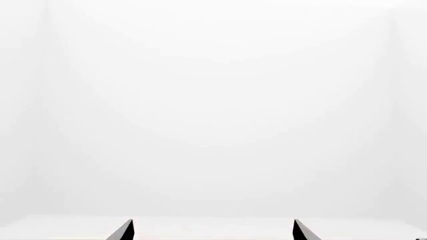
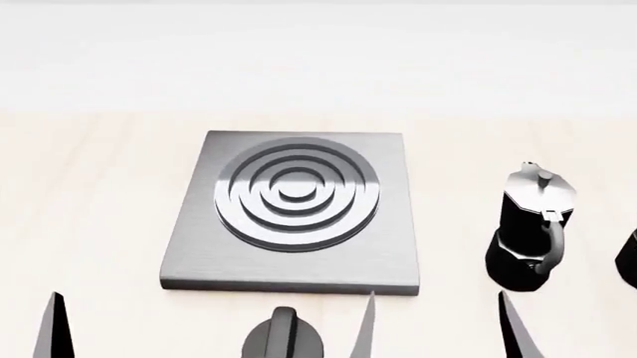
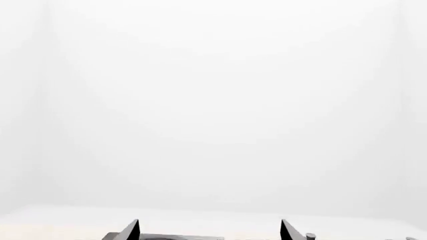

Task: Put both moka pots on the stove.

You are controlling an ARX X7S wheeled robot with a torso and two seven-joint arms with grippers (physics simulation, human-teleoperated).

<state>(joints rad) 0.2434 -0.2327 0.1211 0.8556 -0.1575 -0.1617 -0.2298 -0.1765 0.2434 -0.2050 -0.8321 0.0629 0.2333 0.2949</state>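
The stove (image 2: 189, 253) is a square grey metal plate with a ring burner, in the middle of the light wooden table; nothing stands on it. One black moka pot (image 2: 532, 227) with a silvery lid stands upright on the table to the right of the stove. The second moka pot (image 2: 629, 257) shows only as a sliver at the right edge. My right gripper (image 2: 441, 328) is open and empty at the near edge, between the stove's front right corner and the first pot. My left gripper (image 1: 213, 231) is open and empty; one fingertip (image 2: 55, 328) shows front left of the stove.
A low black round dial knob (image 2: 283, 337) sits on the table just in front of the stove's front edge. The right wrist view shows the stove's edge (image 3: 180, 237) between my fingers. A white wall lies behind the table.
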